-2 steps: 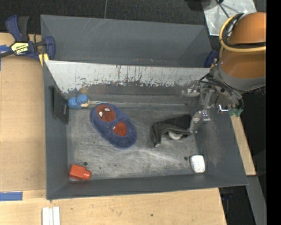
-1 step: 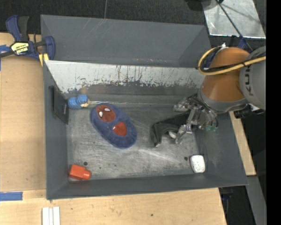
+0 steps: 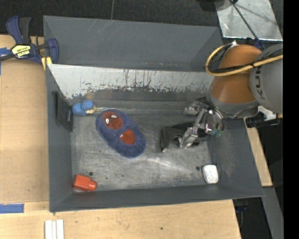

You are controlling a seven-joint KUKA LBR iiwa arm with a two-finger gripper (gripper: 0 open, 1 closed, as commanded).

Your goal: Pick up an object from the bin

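Note:
My gripper point(image 3: 193, 134) hangs low at the right middle of the bin, right at the right-hand end of a black, angular object point(image 3: 169, 134) that lies on the floor. Whether it touches that object I cannot tell. A small white rounded thing point(image 3: 210, 173) lies in front of the gripper, close to the bin's front right corner. To the left, in the middle of the floor, rests a blue plush slipper-shaped toy point(image 3: 120, 133) with two red patches on top.
A small blue figure point(image 3: 82, 108) sits at the back left. Beside it, a flat black piece point(image 3: 64, 114) leans on the left wall. An orange block point(image 3: 84, 183) lies in the front left corner. The arm's orange cover stands over the back right.

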